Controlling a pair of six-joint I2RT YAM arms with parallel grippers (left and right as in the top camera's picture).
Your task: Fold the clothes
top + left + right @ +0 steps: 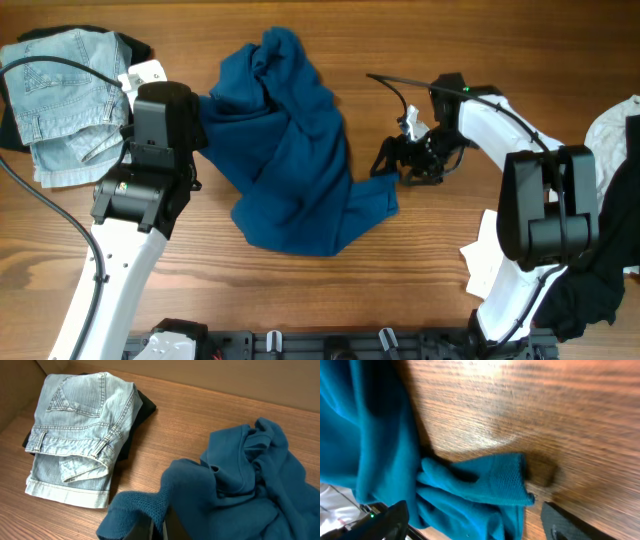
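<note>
The dark blue shirt (290,150) lies crumpled in the middle of the wooden table. My left gripper (203,122) is shut on a ribbed edge at the shirt's left side; in the left wrist view the cloth (240,485) drapes over the closed jaws (159,527). My right gripper (393,160) is open at the shirt's right corner. In the right wrist view its two fingers (475,517) stand wide apart, with a ribbed sleeve end (490,482) lying flat between them.
Folded pale denim (60,100) lies on a black piece (144,407) at the far left; it also shows in the left wrist view (80,435). White cloth (615,130) and black cloth (590,295) lie at the right edge, and a white piece (488,268) near the right arm's base.
</note>
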